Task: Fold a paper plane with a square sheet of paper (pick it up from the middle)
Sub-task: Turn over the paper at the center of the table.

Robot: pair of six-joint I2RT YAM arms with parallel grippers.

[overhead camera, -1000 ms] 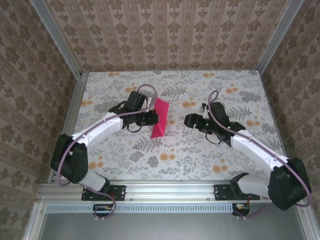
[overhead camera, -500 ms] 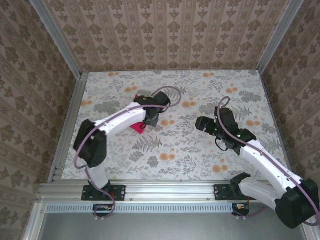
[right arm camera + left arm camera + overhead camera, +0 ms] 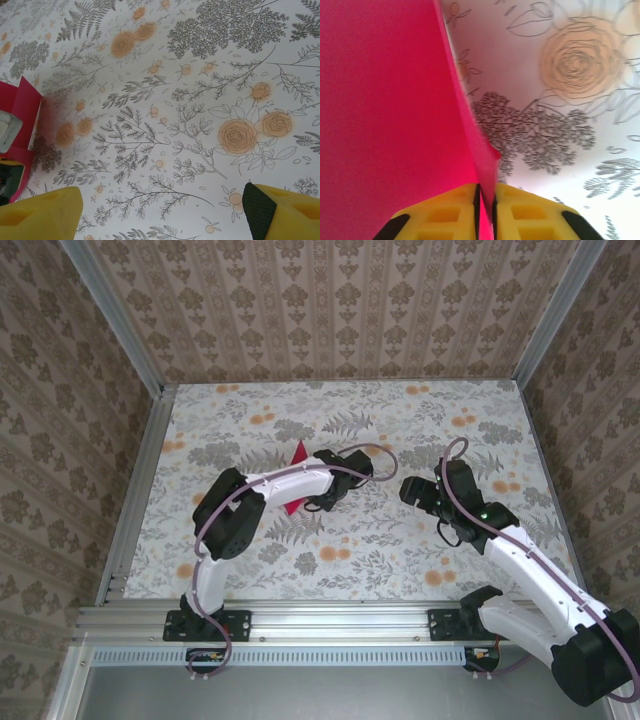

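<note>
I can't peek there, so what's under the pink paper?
The flowery table shows just past the paper, which the left gripper straddles at its edge. The spot right beneath is covered by the paper itself.

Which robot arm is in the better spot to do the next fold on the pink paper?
Left, most likely. The left gripper already has the pink paper's edge between its slightly open fingers. The right gripper hangs open off to the side, not touching the paper, so it would have to reach over first.
</note>
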